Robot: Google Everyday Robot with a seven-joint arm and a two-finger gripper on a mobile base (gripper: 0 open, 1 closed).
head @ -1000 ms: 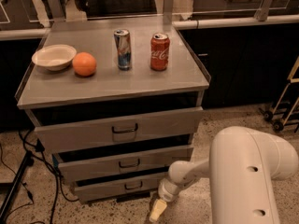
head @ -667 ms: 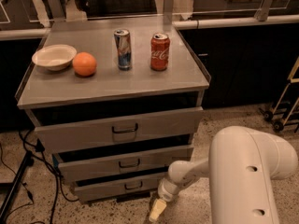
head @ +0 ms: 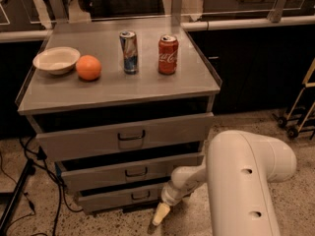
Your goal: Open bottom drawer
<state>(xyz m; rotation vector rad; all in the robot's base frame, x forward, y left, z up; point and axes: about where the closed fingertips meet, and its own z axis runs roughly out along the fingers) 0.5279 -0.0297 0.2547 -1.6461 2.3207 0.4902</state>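
While the gripper (head: 160, 214) is seen low down, close to the floor and just in front of the right end of the bottom drawer (head: 108, 199), whether it is apart or together cannot be told from this angle. Only its cream-coloured end is shown, pointed downward and to the left. It is placed to the right of and below the drawer's small dark loop handle (head: 141, 195), and no contact with that handle can be made out.

The bottom drawer is found as the lowest of three grey fronts on the cabinet (head: 118, 90), directly beneath the middle drawer (head: 103, 175), which in turn is set under the taller top drawer (head: 88, 142). A dark gap is seen above each front.

The lower right is filled by the bulky white arm (head: 246, 181), from which a narrower section is extended leftward to the gripper.

On the cabinet top a white bowl (head: 56, 59) is placed at the left with an orange (head: 88, 67) just beside it. A blue and silver can (head: 129, 51) and a red cola can (head: 168, 54) are stood upright near each other, not touching.

Black cables (head: 44, 191) are trailed over the floor at the left
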